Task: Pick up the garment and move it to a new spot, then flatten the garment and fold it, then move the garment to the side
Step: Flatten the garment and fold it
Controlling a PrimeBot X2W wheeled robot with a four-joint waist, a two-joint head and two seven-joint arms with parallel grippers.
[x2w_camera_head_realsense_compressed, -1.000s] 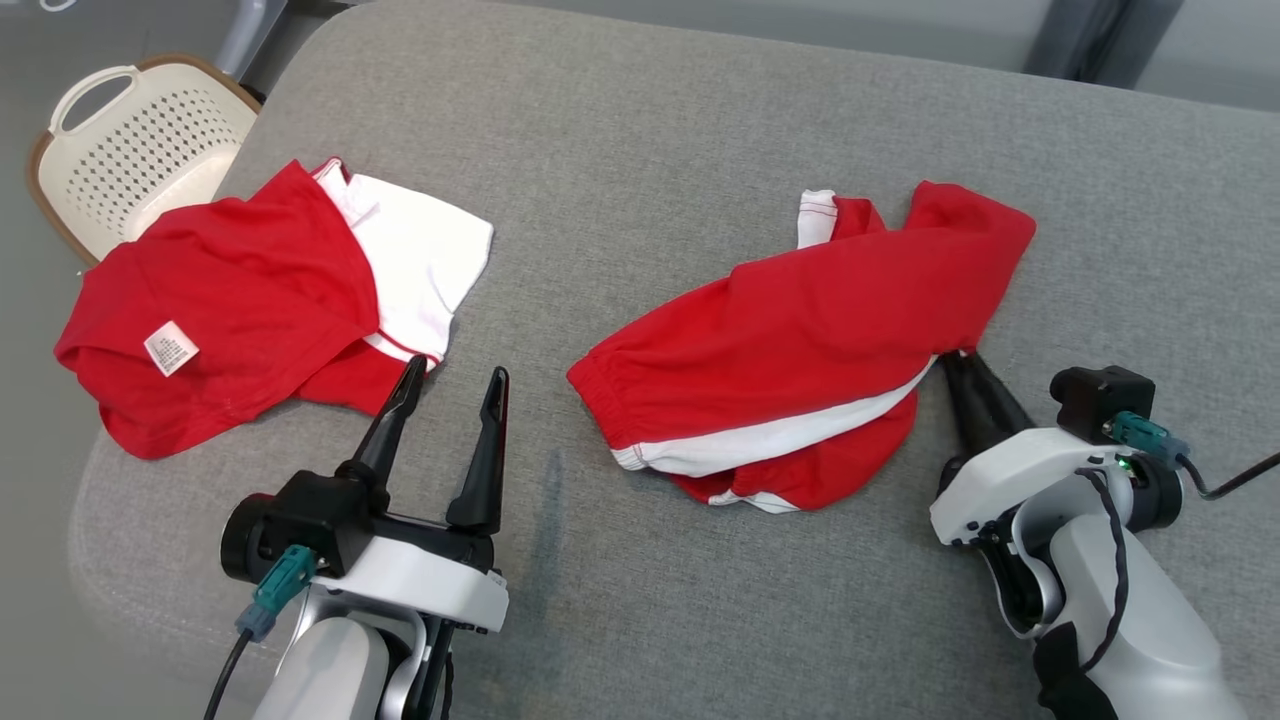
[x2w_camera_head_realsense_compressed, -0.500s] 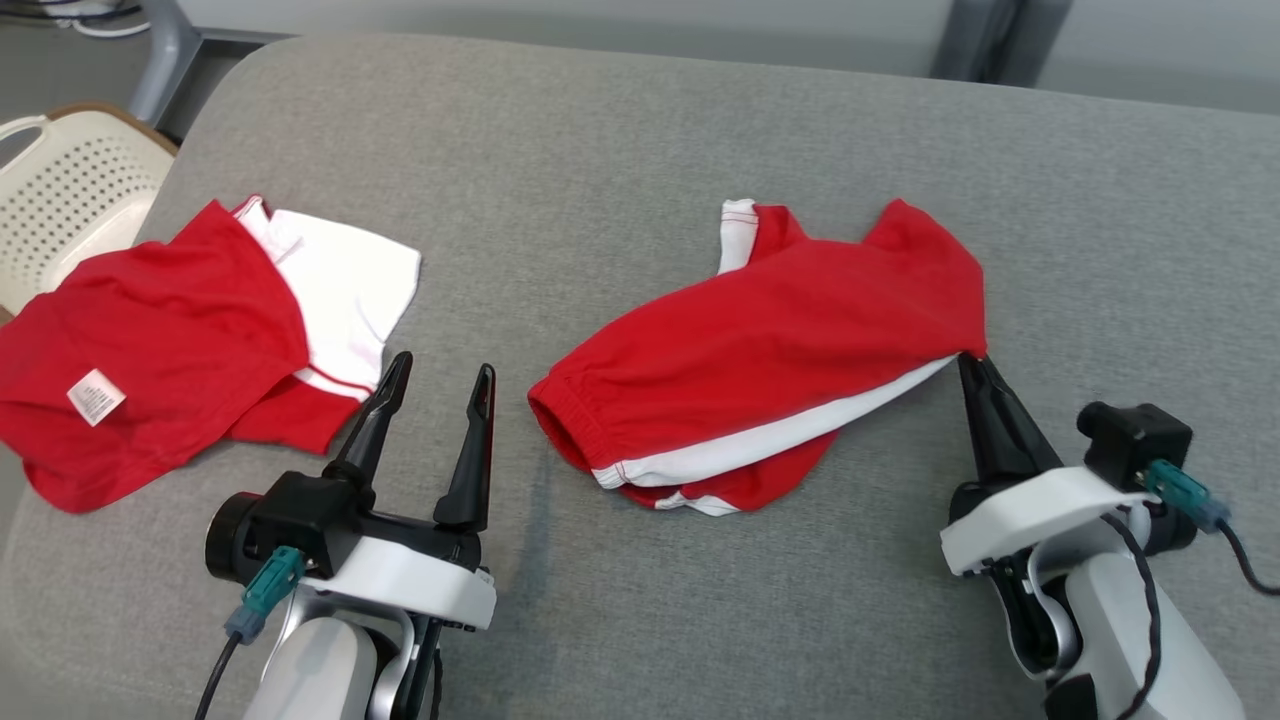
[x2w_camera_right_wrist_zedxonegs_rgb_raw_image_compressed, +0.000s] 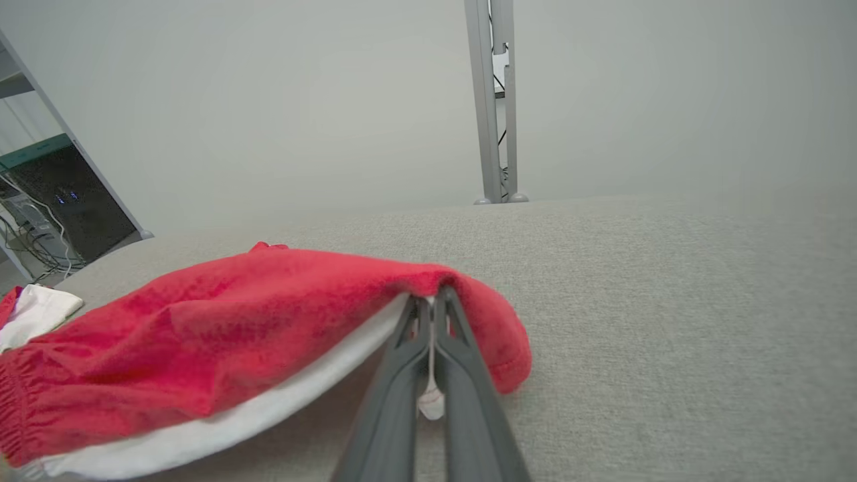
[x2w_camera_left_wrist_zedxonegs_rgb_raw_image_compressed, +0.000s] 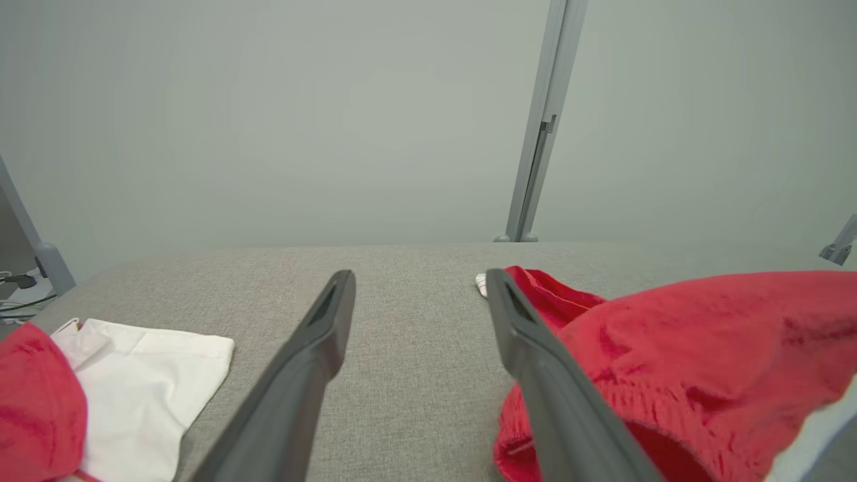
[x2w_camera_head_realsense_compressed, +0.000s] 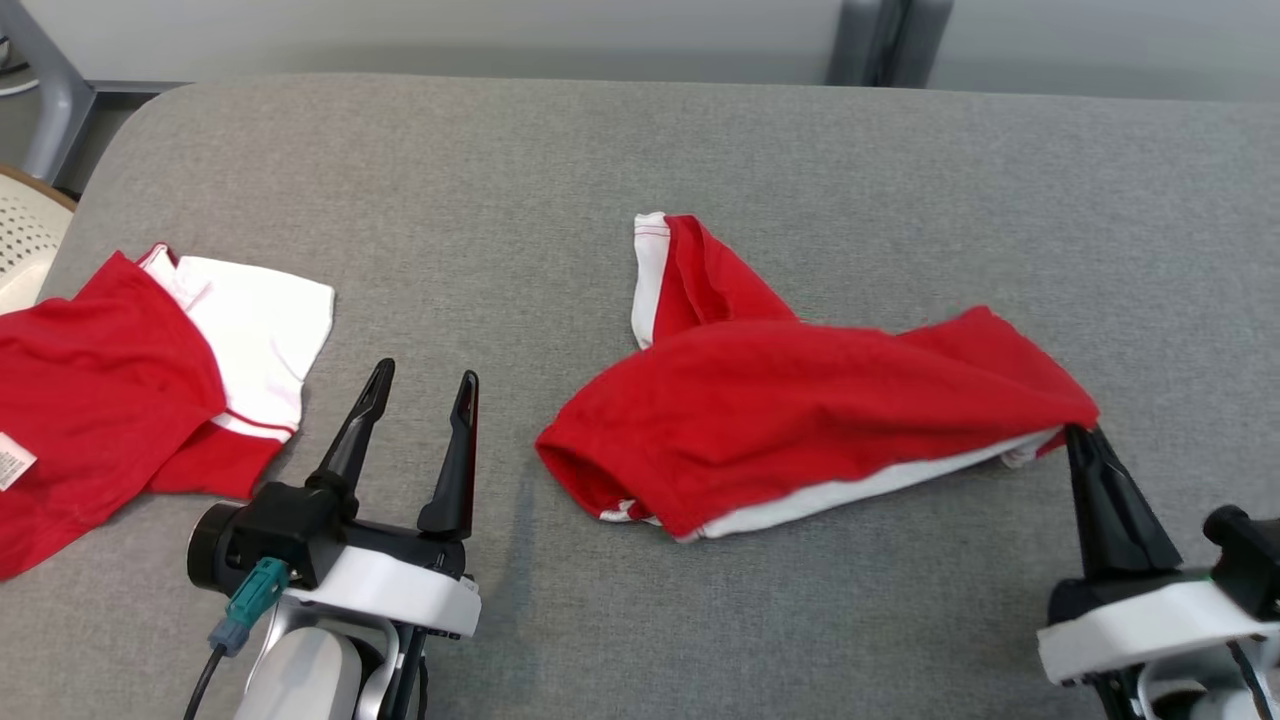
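Right hand (x2w_camera_head_realsense_compressed: 1079, 432) clamps a corner of the red garment (x2w_camera_head_realsense_compressed: 800, 420) while left hand (x2w_camera_head_realsense_compressed: 425, 372) stands apart.

Here's the garment (x2w_camera_head_realsense_compressed: 800, 420), soft matt red knit with smooth white trim. The table (x2w_camera_head_realsense_compressed: 560, 180) beneath wears coarse grey woven cloth, no shine. The right gripper (x2w_camera_head_realsense_compressed: 1080, 432) shows dull dark plastic, the far post (x2w_camera_right_wrist_zedxonegs_rgb_raw_image_compressed: 481, 100) satin grey metal.

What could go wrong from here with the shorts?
The right gripper pinches only a thin edge of the red shorts, so the cloth may slip out when pulled. Held at one corner, the shorts could bunch rather than spread. The open left gripper sits close to the second red garment and might snag it.
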